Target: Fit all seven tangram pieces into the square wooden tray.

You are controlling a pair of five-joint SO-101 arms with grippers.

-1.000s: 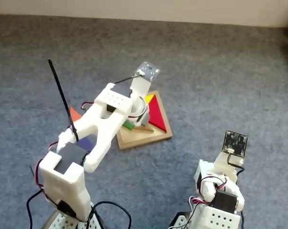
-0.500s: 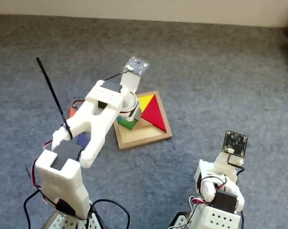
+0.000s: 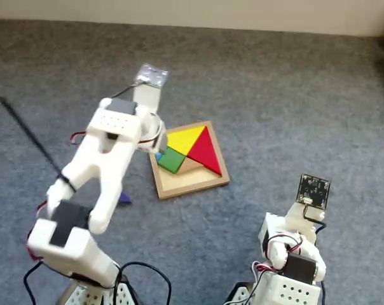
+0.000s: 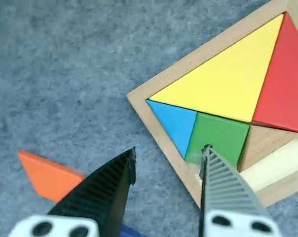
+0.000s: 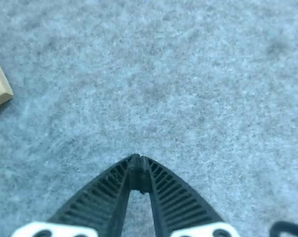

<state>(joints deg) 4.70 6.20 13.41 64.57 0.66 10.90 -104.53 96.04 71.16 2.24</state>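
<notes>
Grey carpet [image 3: 294, 82] covers the whole work surface. On it, the white left arm [image 3: 96, 171] stretches out from its base, and the smaller right arm [image 3: 294, 254] sits folded over its own base. The left pincer [image 4: 169, 152] hangs spread wide and empty, one black finger and one pale finger, with a corner of the square wooden tray [image 3: 182, 178] lying below the gap between them. The right pincer [image 5: 139, 163] is pressed together, tips touching, over bare carpet and well apart from the tray. Inside the tray, a large yellow triangle [image 4: 228, 84] lies beyond the left pincer's tips along one wall. A large red triangle [image 3: 205, 152] touches it on the side farther from that pincer. A green square [image 4: 217, 140] sits just past the tip of the pale finger, touching the yellow triangle. A small blue triangle [image 4: 174, 124] fills the tray corner under the gap, touching the green square. Bare wood shows in the tray past the green square. An orange piece [image 4: 48, 175] lies flat on the carpet outside the black finger, apart from the tray. A dark blue piece [image 3: 124, 199] peeks out from under the left arm, behind its pincer.
</notes>
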